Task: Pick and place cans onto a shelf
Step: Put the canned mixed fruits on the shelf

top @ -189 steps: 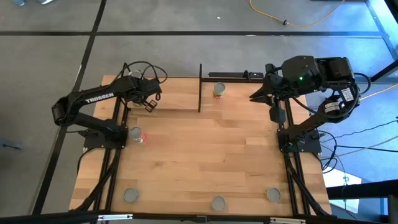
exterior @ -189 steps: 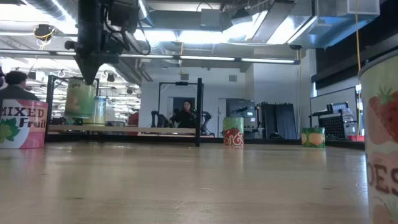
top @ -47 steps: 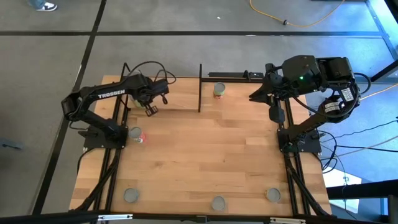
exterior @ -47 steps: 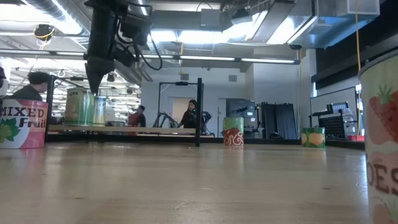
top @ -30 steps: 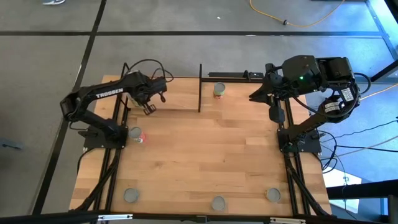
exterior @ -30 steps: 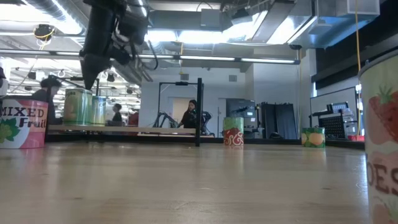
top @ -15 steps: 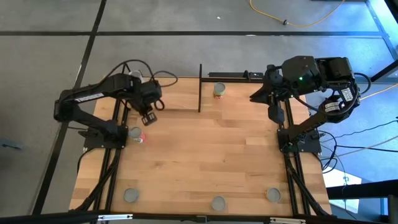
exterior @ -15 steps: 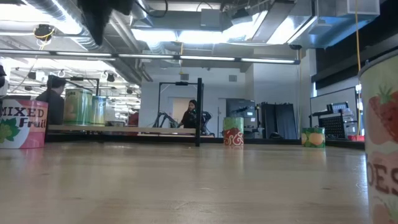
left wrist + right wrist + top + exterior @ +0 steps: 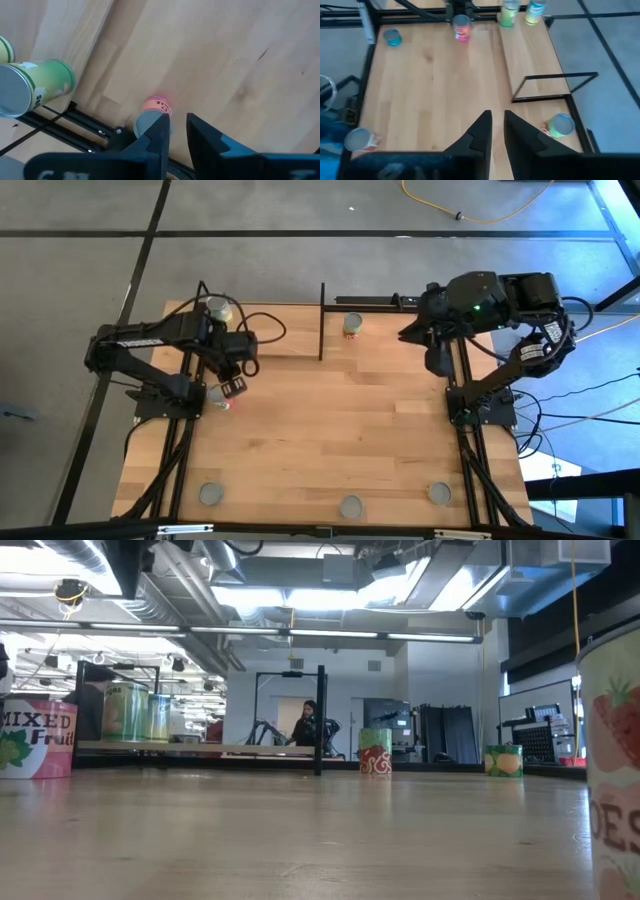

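Two green cans [image 9: 138, 712] stand upright on the left end of the shelf [image 9: 262, 330], a light plank with black rods at the table's far left; they also show in the left wrist view [image 9: 35, 85]. A red can [image 9: 222, 398] stands upright at the table's left edge, and the left wrist view [image 9: 152, 112] shows it just past the fingertips. My left gripper [image 9: 232, 388] hovers above it, pointing down, fingers close together [image 9: 178, 127], touching nothing. My right gripper [image 9: 437, 363] waits slightly open over the table's far right.
A green-and-red can [image 9: 352, 325] stands on the table just right of the shelf's black end rod [image 9: 321, 320]. Three more cans stand along the near edge [image 9: 210, 494] [image 9: 351, 506] [image 9: 439, 493]. The tabletop's middle [image 9: 330, 420] is bare wood.
My left gripper has left the two cans on the shelf's left end, risen to the top of the low view, and gone toward the table's near edge to a spot above the red can. One green can, held just above the shelf before, now stands on it.
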`<move>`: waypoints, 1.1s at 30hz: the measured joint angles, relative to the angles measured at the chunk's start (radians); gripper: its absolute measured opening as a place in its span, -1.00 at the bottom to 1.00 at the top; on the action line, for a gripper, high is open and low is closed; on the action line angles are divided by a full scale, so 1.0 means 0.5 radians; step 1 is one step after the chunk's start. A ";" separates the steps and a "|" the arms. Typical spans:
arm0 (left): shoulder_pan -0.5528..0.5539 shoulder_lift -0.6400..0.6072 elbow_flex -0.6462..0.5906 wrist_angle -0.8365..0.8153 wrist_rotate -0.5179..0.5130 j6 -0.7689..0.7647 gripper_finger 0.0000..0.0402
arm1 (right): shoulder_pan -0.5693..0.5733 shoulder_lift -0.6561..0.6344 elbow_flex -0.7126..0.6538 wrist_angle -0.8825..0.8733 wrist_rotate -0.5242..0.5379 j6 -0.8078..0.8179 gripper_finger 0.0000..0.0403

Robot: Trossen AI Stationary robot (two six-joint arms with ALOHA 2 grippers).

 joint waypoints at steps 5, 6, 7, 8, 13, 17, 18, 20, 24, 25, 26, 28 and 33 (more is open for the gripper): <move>-0.097 0.000 -0.002 0.000 0.046 -0.010 -0.69 | -0.001 0.056 -0.002 0.000 0.002 0.001 -0.63; -0.119 -0.001 -0.012 0.003 0.049 -0.045 -0.69 | 0.000 0.065 -0.002 -0.001 0.002 0.007 -0.63; -0.140 -0.006 -0.036 0.006 0.050 -0.103 -0.69 | 0.000 0.079 -0.002 0.000 0.002 0.025 -0.63; -0.163 -0.017 -0.069 0.005 0.052 -0.185 -0.69 | -0.001 0.092 -0.002 0.000 0.002 0.054 -0.63; -0.243 -0.130 -0.363 -0.003 0.232 -0.824 -0.69 | -0.001 0.150 -0.002 0.000 0.002 0.142 -0.64; -0.314 -0.185 -0.605 0.000 0.237 -1.144 -0.71 | -0.001 0.185 -0.002 -0.001 0.002 0.110 -0.64; -0.328 -0.188 -0.654 0.000 0.238 -1.195 -0.70 | -0.001 0.192 -0.002 -0.001 0.002 0.098 -0.64; -0.353 -0.188 -0.737 0.005 0.237 -1.240 -0.70 | -0.001 0.207 -0.002 -0.001 0.002 0.082 -0.64; -0.383 -0.187 -0.859 0.124 0.236 -1.252 -0.70 | -0.001 0.239 -0.002 -0.001 0.002 0.072 -0.64; -0.389 -0.187 -0.887 0.202 0.230 -1.250 -0.71 | -0.001 0.247 -0.002 -0.001 0.002 0.072 -0.64; -0.392 -0.187 -0.911 0.268 0.213 -1.233 -0.71 | -0.001 0.252 -0.002 -0.001 0.002 0.072 -0.64; -0.394 -0.186 -0.945 0.362 0.162 -1.129 -0.71 | -0.001 0.260 -0.002 -0.001 0.002 0.072 -0.64; -0.401 -0.181 -1.022 0.397 0.099 -1.043 -0.70 | -0.001 0.267 -0.002 -0.001 0.002 0.101 -0.64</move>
